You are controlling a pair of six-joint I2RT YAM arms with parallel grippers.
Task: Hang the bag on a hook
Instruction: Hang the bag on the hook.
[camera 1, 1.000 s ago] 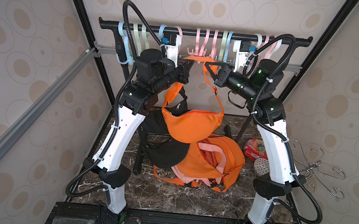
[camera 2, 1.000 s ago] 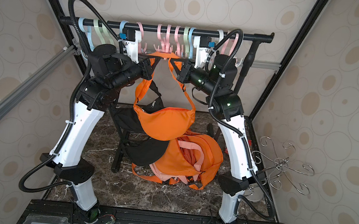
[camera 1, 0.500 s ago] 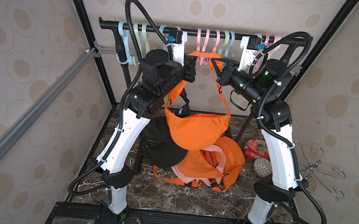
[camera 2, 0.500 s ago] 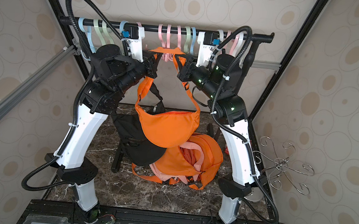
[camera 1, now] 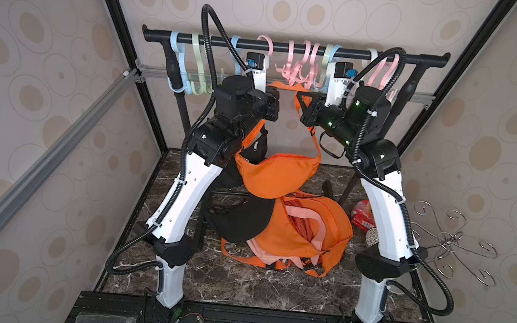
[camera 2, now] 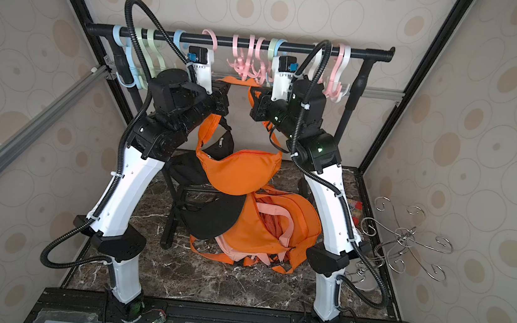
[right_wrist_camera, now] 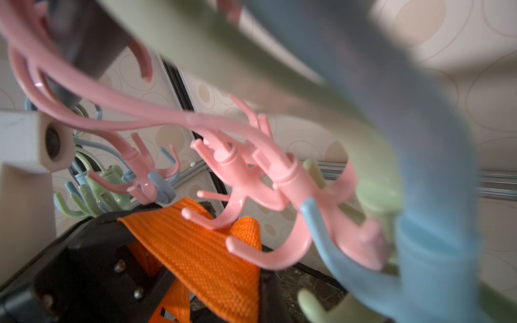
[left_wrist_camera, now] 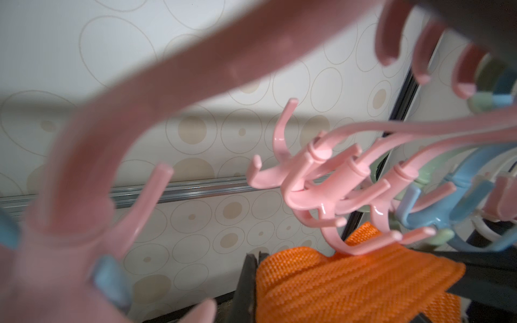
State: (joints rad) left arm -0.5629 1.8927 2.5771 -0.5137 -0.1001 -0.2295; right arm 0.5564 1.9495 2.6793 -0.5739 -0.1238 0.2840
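Left wrist view: strap [left_wrist_camera: 349,282] is stretched just under pink hooks [left_wrist_camera: 321,190], seemingly not yet caught
Left gripper [camera 1: 272,92]: closed on strap
Bag [camera 1: 277,175]: carried aloft above counter [camera 1: 238,281]
Right gripper [camera 1: 304,101]: closed on strap
Remaining: strap to be hooked, then released

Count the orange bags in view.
2. An orange fabric crescent-shaped sling bag hangs by its strap; an orange fabric backpack lies on the dark marble table below it. Others may be hidden underneath.
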